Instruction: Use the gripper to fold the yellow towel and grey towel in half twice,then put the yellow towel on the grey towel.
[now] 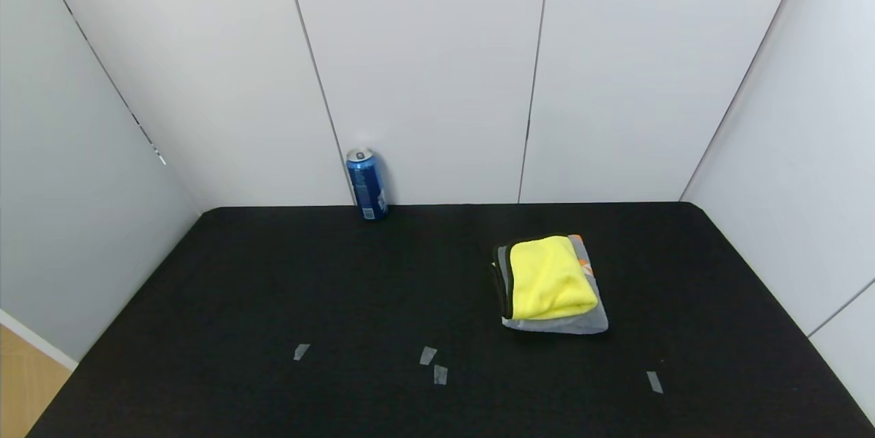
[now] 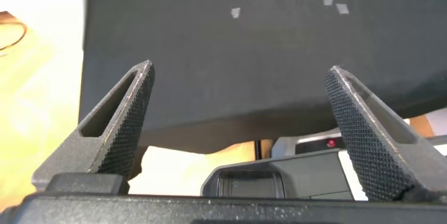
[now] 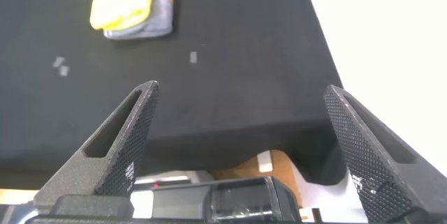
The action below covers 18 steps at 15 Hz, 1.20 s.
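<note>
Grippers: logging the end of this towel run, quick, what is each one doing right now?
Left gripper: open, holding nothing, off the table's near edge.
Right gripper: open, holding nothing, off the table's near edge.

Fluffy yellow towel [image 1: 550, 277] on terry grey towel [image 1: 589, 318], matt black table [image 1: 273, 301].

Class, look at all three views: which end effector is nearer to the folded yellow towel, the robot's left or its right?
Right, judging by the views. The right end effector hangs open off the table's near edge with the yellow towel in view ahead. The left end effector hangs open off the near-left edge, with no towel in its view.
</note>
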Motion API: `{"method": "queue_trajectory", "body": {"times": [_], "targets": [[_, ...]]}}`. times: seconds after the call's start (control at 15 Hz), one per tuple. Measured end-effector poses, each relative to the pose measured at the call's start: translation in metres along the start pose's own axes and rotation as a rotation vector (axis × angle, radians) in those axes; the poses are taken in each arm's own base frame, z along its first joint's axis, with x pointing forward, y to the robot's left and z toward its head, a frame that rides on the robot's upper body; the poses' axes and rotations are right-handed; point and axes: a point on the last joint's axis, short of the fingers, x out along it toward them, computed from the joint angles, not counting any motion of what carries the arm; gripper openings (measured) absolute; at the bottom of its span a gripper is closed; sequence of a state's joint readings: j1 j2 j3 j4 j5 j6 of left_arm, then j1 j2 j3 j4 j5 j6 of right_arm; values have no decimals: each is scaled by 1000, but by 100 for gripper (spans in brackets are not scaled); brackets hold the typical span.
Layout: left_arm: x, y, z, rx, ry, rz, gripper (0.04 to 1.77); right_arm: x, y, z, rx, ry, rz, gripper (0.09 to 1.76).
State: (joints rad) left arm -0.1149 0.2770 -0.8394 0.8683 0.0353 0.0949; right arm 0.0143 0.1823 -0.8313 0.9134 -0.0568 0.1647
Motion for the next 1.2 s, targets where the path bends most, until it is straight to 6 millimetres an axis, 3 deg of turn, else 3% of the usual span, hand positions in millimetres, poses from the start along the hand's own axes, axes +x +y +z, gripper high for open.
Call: {"method": "queue_trajectory", "body": {"times": [0.4,0.73,1.0,1.2], "targets": [[0,-10,-1,-10,-5,-19,172,3,-5,-39,-80,-56,-11,170],[2,-16,-29,-11,-8,-30,172,17,-7,-51,-77,-43,-29,170],[12,-20,-64,-34,-10,-24,172,44,-8,-49,-36,-192,-123,170],[27,-20,-70,-142,-116,-13,172,68,-8,-54,-19,-304,-136,171]]}}
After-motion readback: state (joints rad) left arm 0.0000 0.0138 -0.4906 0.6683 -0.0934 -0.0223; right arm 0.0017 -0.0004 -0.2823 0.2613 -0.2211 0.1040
